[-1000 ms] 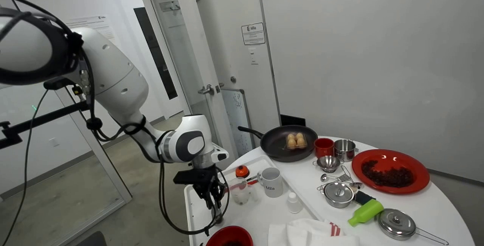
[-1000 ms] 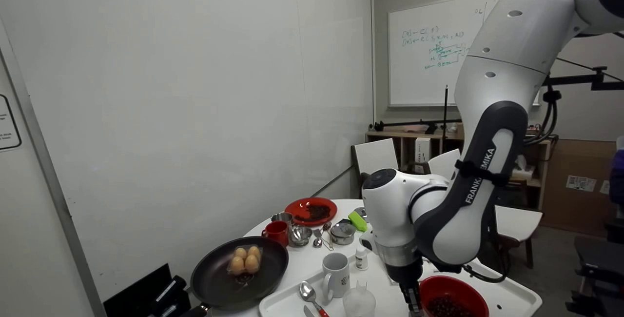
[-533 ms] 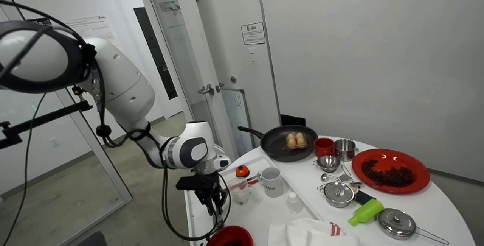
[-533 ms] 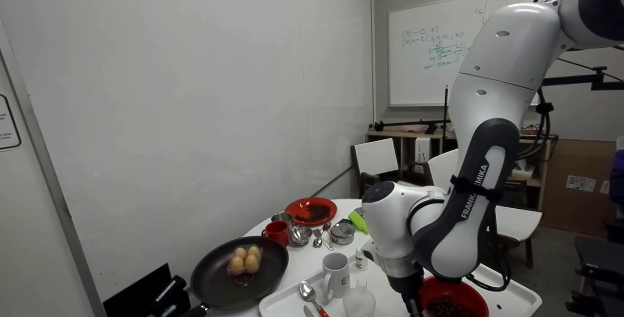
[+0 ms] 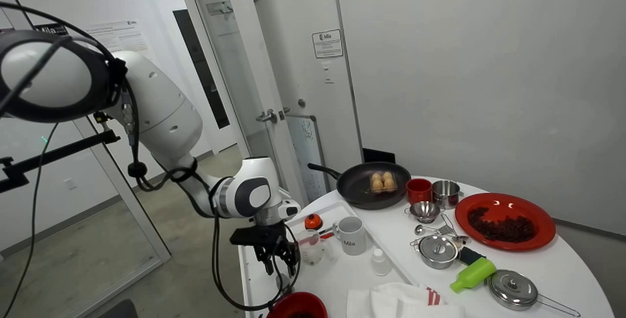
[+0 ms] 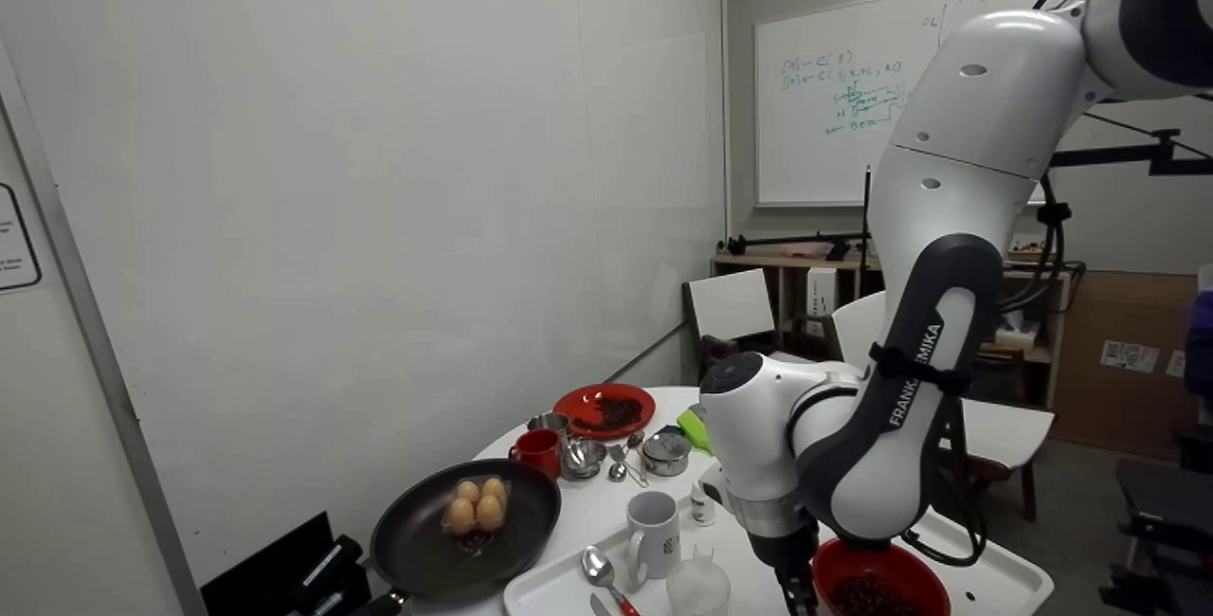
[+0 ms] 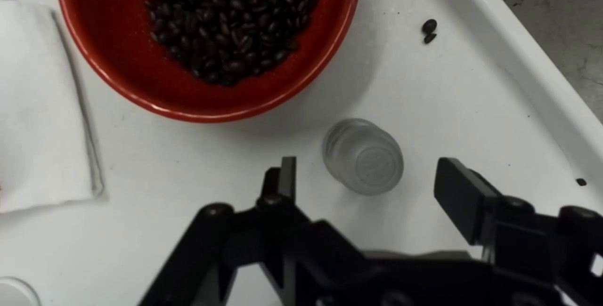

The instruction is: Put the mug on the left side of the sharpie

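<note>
Okay, the gripper [image 7: 374, 187] is spread, its fingers [image 7: 459, 197] standing either side of a small translucent container [image 7: 365, 160], seemingly apart from both, though depth is hard to judge in the wrist view. Just beside that sits a red bowl [image 7: 106, 52] holding dark beans [image 7: 231, 28], all on the tray [image 7: 532, 47] on the worktop [image 5: 562, 269]. Over to the mug [image 5: 352, 237] now, apart from the gripper: it stands upright on the same tray, long axis vertical, mouth up, its "Mila" lettering readable in an exterior view. Its handle points toward a red-handled spoon [image 6: 599, 567] lying just beside it, while a small white bottle [image 6: 701, 508] stands near the opposite side.
</note>
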Robot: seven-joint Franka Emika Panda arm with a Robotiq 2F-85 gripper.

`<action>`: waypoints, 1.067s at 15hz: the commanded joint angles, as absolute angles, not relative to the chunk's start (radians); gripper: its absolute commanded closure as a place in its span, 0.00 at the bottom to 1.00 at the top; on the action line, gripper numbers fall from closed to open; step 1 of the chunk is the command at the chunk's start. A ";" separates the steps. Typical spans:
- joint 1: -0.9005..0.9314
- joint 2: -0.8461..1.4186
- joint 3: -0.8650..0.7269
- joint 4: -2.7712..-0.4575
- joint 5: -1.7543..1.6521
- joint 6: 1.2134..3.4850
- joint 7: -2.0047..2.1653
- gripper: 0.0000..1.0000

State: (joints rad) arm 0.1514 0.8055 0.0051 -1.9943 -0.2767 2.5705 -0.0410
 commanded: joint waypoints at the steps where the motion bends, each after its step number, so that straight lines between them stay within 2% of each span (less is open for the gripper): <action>1: 0.147 0.792 -0.001 -1.985 -0.253 2.572 -0.028 0.00; 9: 0.016 0.682 -0.033 -1.944 -0.145 2.558 -0.024 0.00; 16: 0.036 0.623 -0.110 -1.926 -0.151 2.691 0.104 0.00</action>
State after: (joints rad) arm 0.0051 0.6354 -0.0836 -1.9362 -0.1580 2.6705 0.0481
